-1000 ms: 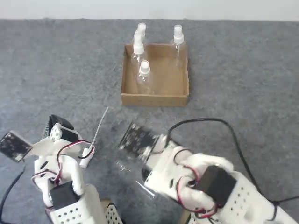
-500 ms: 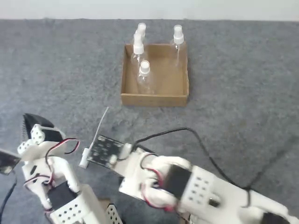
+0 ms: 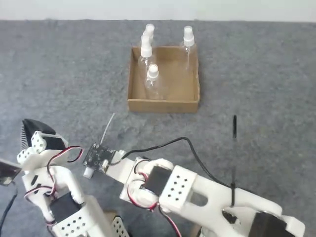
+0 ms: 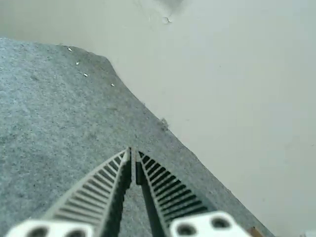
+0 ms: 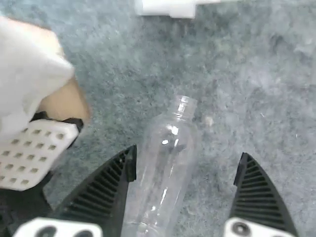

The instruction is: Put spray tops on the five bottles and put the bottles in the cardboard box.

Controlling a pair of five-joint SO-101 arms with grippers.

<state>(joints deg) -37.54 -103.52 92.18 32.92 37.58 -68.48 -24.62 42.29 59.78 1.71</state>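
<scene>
A clear bottle [image 5: 165, 170] without a top lies on the grey carpet between the spread black fingers [image 5: 106, 190] of my right gripper [image 5: 187, 155], which is open above it. A loose white spray top [image 3: 89, 171] with its thin tube [image 3: 106, 129] lies just beyond, also seen as a white spray top [image 5: 165, 7] in the right wrist view. The right arm's wrist [image 3: 100, 159] hangs over that spot. My left gripper [image 4: 133, 154] is shut on nothing, facing carpet and wall. The cardboard box [image 3: 164, 104] stands at the back with several capped bottles [image 3: 152, 79] upright in it.
The left arm [image 3: 45, 165] stands at the near left, and its perforated white base [image 5: 27, 145] is close beside the right gripper. A black cable [image 3: 158, 146] trails across the carpet from the right arm. Bare carpet lies right of the box.
The right arm has swung left across the carpet and now covers the lying bottle, with its wrist by the spray top. The left arm has drawn back to the left.
</scene>
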